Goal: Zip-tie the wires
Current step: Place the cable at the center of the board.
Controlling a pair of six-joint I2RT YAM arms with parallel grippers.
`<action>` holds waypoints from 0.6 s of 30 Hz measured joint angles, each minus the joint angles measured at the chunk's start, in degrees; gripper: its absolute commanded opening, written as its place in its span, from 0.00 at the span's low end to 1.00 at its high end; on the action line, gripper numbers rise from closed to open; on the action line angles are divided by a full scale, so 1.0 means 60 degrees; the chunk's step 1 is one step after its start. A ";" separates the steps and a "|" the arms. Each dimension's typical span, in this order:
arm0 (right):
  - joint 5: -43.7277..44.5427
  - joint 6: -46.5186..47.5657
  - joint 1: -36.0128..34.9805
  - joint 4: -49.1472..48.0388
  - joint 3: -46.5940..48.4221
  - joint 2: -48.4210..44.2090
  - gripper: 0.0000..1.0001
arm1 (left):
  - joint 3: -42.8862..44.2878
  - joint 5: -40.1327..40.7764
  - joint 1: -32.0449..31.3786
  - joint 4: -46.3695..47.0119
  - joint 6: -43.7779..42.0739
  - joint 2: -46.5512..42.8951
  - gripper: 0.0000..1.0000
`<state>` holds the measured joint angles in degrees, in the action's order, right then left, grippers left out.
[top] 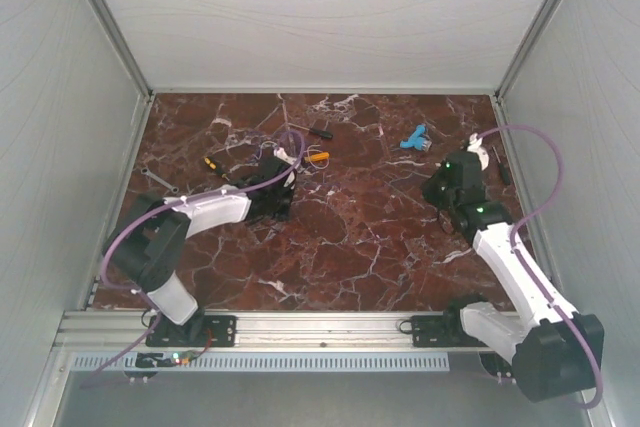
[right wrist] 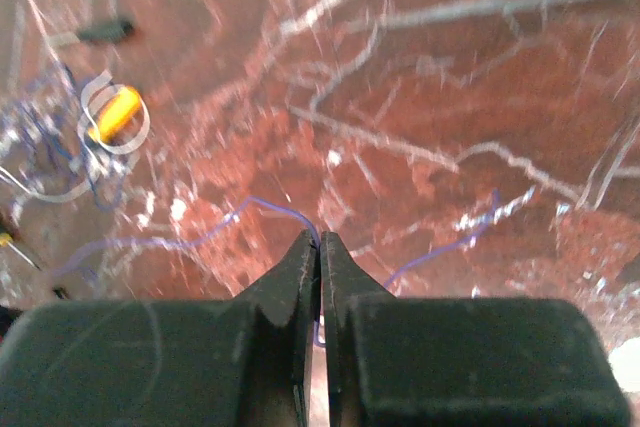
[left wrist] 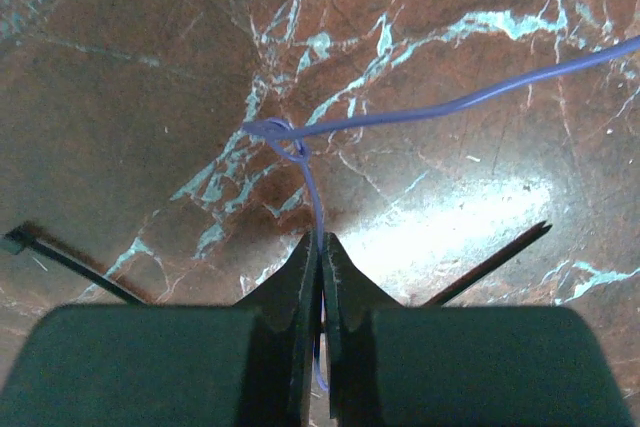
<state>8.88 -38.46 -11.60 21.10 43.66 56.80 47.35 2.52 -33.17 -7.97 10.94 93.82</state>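
Note:
The wires point(top: 296, 141) lie as a small tangle of thin purple and whitish loops at the back middle of the marble table, just beyond my left gripper point(top: 276, 190). In the left wrist view my left gripper point(left wrist: 321, 239) is shut on one purple strand point(left wrist: 315, 197). That strand rises to a small knot point(left wrist: 279, 131) and runs off to the right. Over the table's right side, my right gripper point(top: 447, 187) is likewise shut point(right wrist: 319, 237) on a thin purple strand point(right wrist: 262, 205) trailing left towards the tangle point(right wrist: 60, 147). The strand between the arms is too thin to trace from above.
An orange-handled screwdriver point(top: 318, 157), a black-handled one point(top: 320, 132) and a yellow-and-black one point(top: 212, 163) lie around the tangle. A blue piece point(top: 413, 137) sits at the back right. A black zip tie point(left wrist: 60, 259) lies on the marble left of my left fingers. Enclosure walls stand on both sides.

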 measured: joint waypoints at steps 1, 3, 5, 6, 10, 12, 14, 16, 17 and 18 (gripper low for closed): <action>-0.0193 -0.0051 0.0000 -0.0007 -0.0200 0.0087 0.00 | 0.0124 0.0029 0.0000 -0.0113 0.0015 0.0055 0.00; -0.0517 -0.0124 0.0000 0.0000 -0.0594 0.0295 0.00 | 0.0452 0.0051 0.0000 -0.0375 0.0033 0.0211 0.00; -0.0780 -0.0222 0.0000 0.0066 -0.0863 0.0543 0.00 | 0.0871 0.0062 0.0000 -0.0641 0.0044 0.0448 0.00; -0.0889 -0.0248 0.0000 0.0091 -0.0973 0.0652 0.00 | 0.1082 0.0076 0.0000 -0.0750 0.0044 0.0590 0.00; -0.1133 -0.0397 0.0000 0.0277 -0.1388 0.0783 0.00 | 0.1843 0.0120 -0.0055 -0.1144 0.0025 0.1198 0.00; -0.1086 -0.0546 0.0011 0.0619 -0.1446 0.0885 0.00 | 0.2244 0.0124 -0.0164 -0.1351 -0.0007 0.1559 0.00; -0.0994 -0.0707 0.0076 0.1020 -0.1435 0.1115 0.00 | 0.2714 0.0120 -0.0299 -0.1592 -0.0047 0.1967 0.00; -0.0925 -0.0845 0.0193 0.1486 -0.1406 0.1435 0.00 | 0.3224 0.0120 -0.0423 -0.1785 -0.0109 0.2408 0.00; -0.0889 -0.0943 0.0237 0.1763 -0.1381 0.1621 0.00 | 0.3497 0.0120 -0.0474 -0.1872 -0.0149 0.2637 0.00; -0.0878 -0.1024 0.0273 0.1996 -0.1370 0.1785 0.00 | 0.3763 0.0124 -0.0517 -0.1982 -0.0200 0.2845 0.00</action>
<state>3.62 -44.60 -9.96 33.08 35.44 67.51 69.93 3.27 -36.27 -19.86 9.74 110.89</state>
